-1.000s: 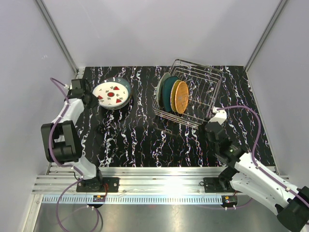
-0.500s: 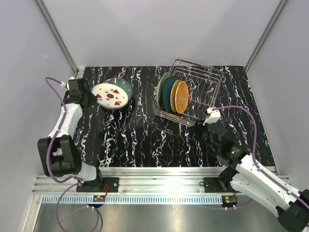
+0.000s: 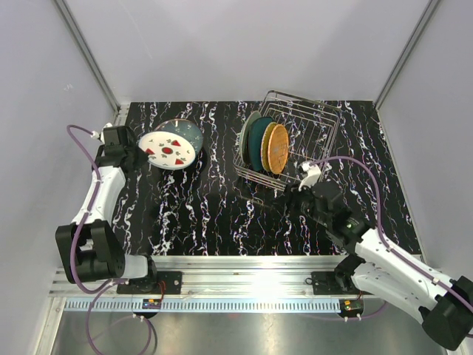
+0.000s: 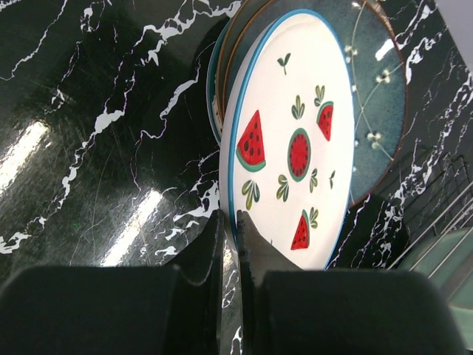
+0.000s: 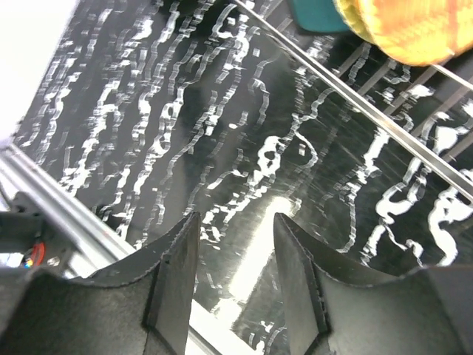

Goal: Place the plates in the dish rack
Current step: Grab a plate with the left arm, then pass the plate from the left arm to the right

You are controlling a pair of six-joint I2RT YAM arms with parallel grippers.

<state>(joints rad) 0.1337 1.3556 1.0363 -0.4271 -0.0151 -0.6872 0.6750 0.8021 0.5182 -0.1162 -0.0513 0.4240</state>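
Note:
My left gripper [image 3: 137,152] [image 4: 230,222] is shut on the near rim of a white plate with red fruit motifs [image 3: 168,150] [image 4: 295,140]. That plate is tilted up off a dark grey-green plate with a brown rim [image 3: 189,132] [image 4: 380,89] at the back left. The wire dish rack [image 3: 307,140] stands at the back centre-right. In its left end a pale green plate [image 3: 247,133], a dark teal plate [image 3: 259,144] and an orange-tan plate [image 3: 278,149] stand upright. My right gripper [image 3: 287,197] [image 5: 236,229] is open and holds nothing, low over the table just in front of the rack.
The rack's front wire [image 5: 355,81] and the orange-tan plate's lower edge [image 5: 414,26] lie close ahead of my right fingers. The table is black marble-patterned [image 3: 222,214], with a metal rail [image 3: 236,270] along its near edge and grey walls around it.
My right gripper has opened and swung left along the front of the rack. My left arm has raised the white plate's near rim off the plate beneath.

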